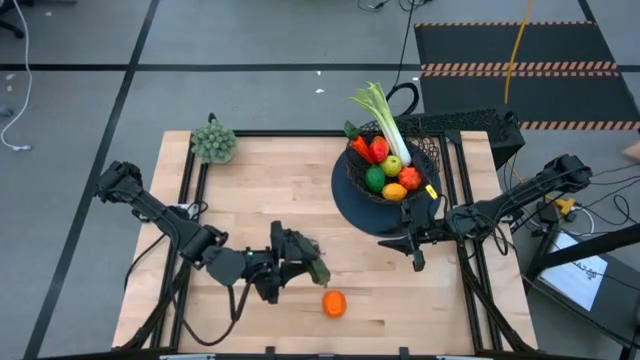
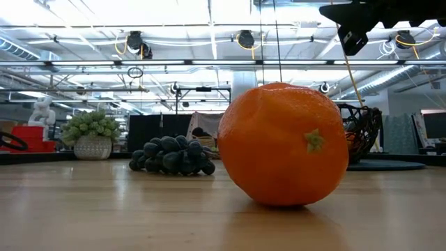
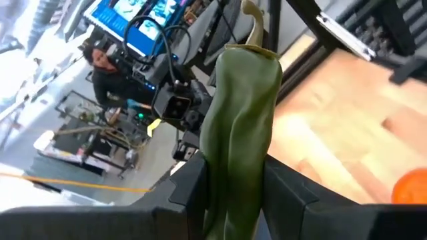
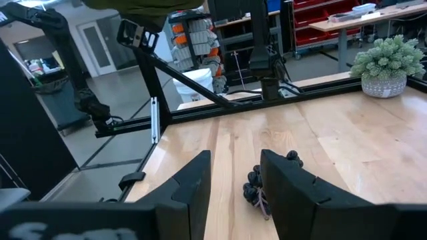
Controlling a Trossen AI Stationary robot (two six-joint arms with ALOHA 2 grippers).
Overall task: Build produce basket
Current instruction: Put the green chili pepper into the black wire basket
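My left gripper [image 1: 303, 260] hangs above the table's near middle, shut on a long green pepper [image 3: 243, 113]. An orange [image 1: 334, 303] rests on the wood just near of it. Dark grapes [image 2: 173, 157] lie on the table, seen past the fingers of my right gripper [image 4: 233, 170]. In the high view my left arm hides them. The black wire basket [image 1: 432, 152] stands at the far right on its dark disc, holding a leek [image 1: 385, 115], a carrot, a tomato, a lime and a lemon. My right gripper [image 1: 415, 248] hovers mostly closed just near of the basket. My left gripper pinches the pepper's lower body [image 3: 233, 193], the end away from the stem, between its two fingers [image 3: 190, 183]. The pepper lies along the fingers with its curved stem end [image 3: 253, 20] sticking out beyond them. It is lifted clear of the table.
A grey-green bushy plant in a pot [image 1: 213, 142] stands at the far left corner. Black frame rails [image 1: 185, 190] run along the table's sides. Bare wood [image 1: 270, 190] stretches between the plant and the basket. A person sits at screens [image 3: 107, 63] beyond the table.
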